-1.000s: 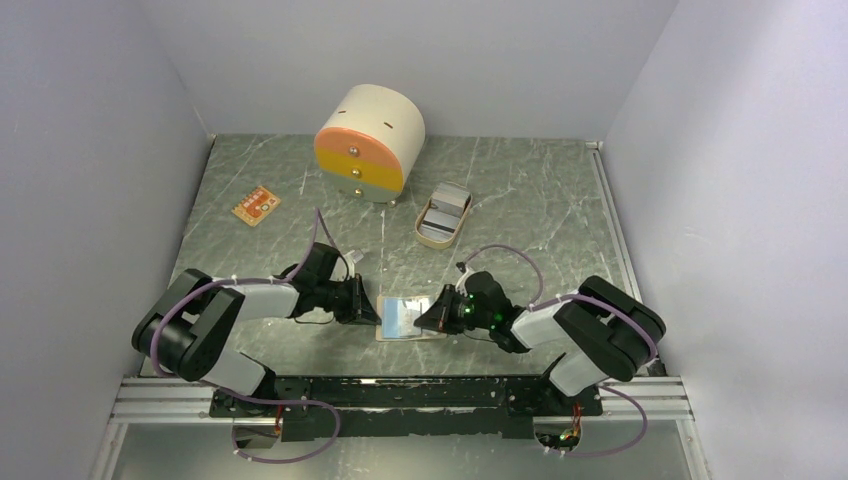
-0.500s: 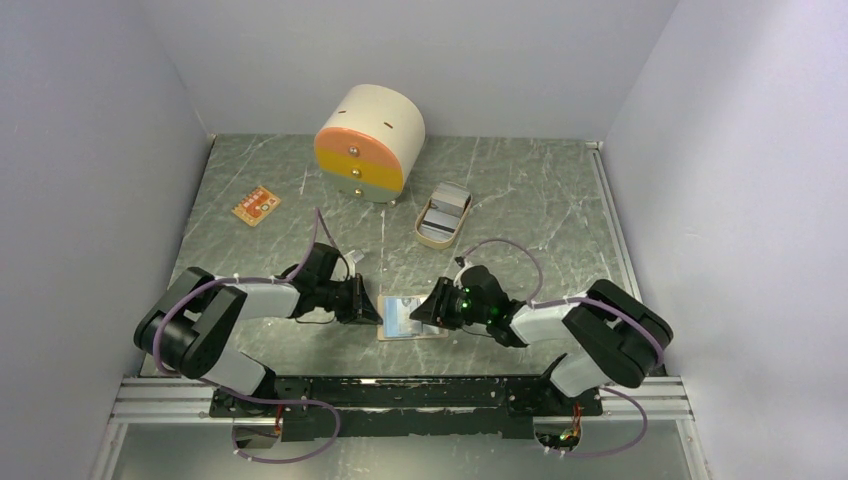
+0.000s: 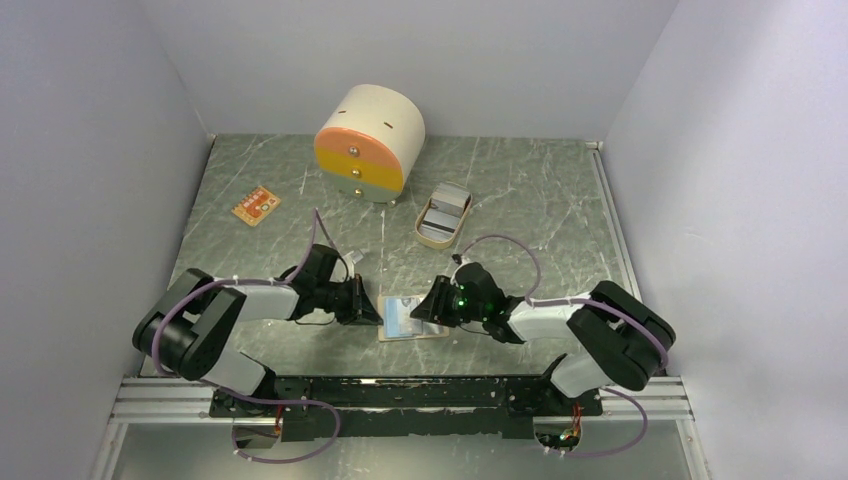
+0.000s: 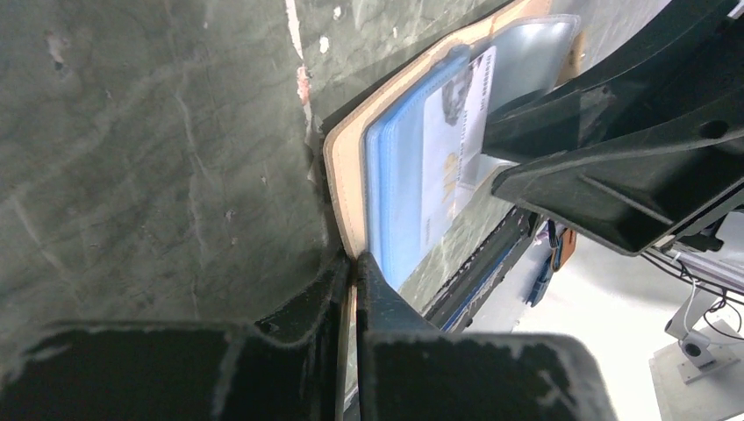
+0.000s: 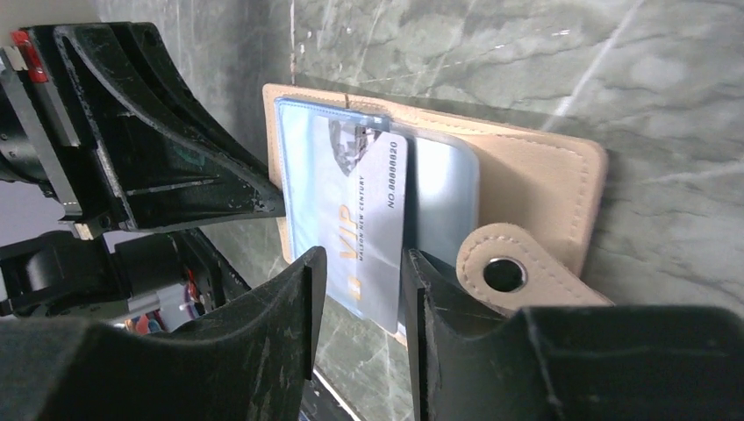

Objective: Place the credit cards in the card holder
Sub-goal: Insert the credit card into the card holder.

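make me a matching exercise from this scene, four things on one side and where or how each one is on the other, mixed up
1 left gripper
2 right gripper
3 drawer box
4 oval tray

a at the far edge of the table
b shut on the card holder edge
c open, astride a grey card
d right of the drawer box, a little nearer

Pairs: 1-b, 2-c, 3-a, 4-d
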`<state>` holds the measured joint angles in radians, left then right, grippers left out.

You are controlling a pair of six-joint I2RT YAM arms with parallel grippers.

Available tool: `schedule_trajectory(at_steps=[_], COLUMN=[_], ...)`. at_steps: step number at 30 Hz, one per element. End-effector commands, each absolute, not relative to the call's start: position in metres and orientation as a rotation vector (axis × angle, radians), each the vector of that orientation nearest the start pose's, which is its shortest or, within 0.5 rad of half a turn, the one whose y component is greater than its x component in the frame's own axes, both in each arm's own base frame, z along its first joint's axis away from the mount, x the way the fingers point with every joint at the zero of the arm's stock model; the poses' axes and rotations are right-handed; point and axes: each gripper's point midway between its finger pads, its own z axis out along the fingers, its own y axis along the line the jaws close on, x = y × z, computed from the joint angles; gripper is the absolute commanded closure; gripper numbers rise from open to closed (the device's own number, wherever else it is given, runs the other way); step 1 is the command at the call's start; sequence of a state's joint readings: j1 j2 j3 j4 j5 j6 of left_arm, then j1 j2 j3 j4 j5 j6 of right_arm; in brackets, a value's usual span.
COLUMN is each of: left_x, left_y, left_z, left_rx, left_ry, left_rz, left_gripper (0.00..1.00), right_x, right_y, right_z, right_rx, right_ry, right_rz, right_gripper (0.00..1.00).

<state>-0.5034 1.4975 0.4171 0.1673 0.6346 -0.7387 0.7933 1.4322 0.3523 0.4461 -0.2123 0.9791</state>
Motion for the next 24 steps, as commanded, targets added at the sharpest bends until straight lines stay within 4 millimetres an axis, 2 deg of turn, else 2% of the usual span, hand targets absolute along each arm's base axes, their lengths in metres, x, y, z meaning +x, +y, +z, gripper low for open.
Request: schedule_trajectory(at_steps=[1, 10, 17, 19, 24], left_x=[0.170, 0.169, 0.172, 0.172, 0.173], left_y=[-0.241, -0.239, -0.239, -0.239, -0.238], left_z=[0.022, 0.025, 0.031, 0.032, 0.031], left_rx=[0.003, -0.017, 0.007, 0.007, 0.013], left_ry=[2.690, 2.705, 2.700, 2.703, 2.704], left_rz=[-1.272, -1.254, -1.236, -1.233, -1.217], left_gripper=[0.91, 0.91, 0.91, 0.91, 0.91], right_x=[0.180, 0.173, 0.183, 0.186, 0.195], right_y=[0.303, 0.322, 0.320, 0.313, 0.303], right_z=[0.031, 0.032, 0.030, 0.024, 0.026], right_rx=[0.017, -0.038, -0.138, -0.117, -0.060], right_ry=[2.462, 2.453, 2.428, 2.462, 2.466], right_rz=[1.167, 1.251, 1.146, 1.071, 0.969], right_gripper=[0.60, 0.63, 0.56, 0.54, 0.53])
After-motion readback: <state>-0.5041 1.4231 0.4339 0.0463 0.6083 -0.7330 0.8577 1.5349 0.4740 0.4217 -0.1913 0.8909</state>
